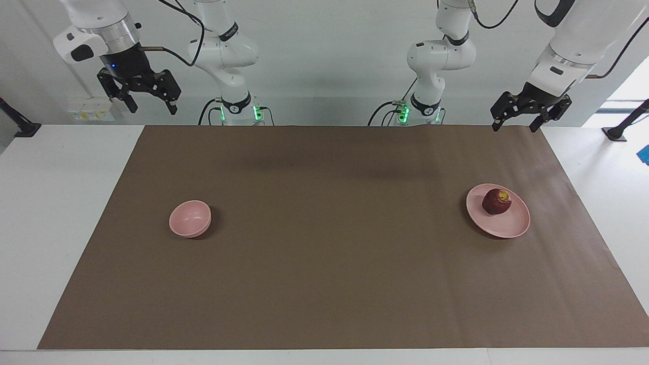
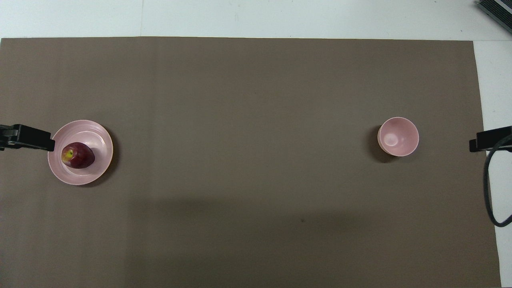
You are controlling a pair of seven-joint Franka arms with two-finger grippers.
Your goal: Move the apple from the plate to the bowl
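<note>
The dark red apple (image 1: 497, 201) with a yellowish top lies on the flat pink plate (image 1: 508, 226), toward the left arm's end of the table. The small deep pink bowl (image 1: 190, 218) stands empty toward the right arm's end. My left gripper (image 1: 514, 126) hangs open and empty, up in the air over the plate's end of the mat, apart from the plate. My right gripper (image 1: 153, 109) hangs open and empty, high over the table's right-arm end. In the overhead view I see the apple (image 2: 78, 155), the plate (image 2: 97, 135), the bowl (image 2: 398, 136) and only the tips of the left gripper (image 2: 28, 138) and right gripper (image 2: 490, 139).
A brown mat (image 1: 324, 263) covers most of the white table (image 1: 61, 203). A black cable (image 2: 490, 192) loops down at the right arm's end. Black stands (image 1: 621, 129) sit on the white margins at both ends.
</note>
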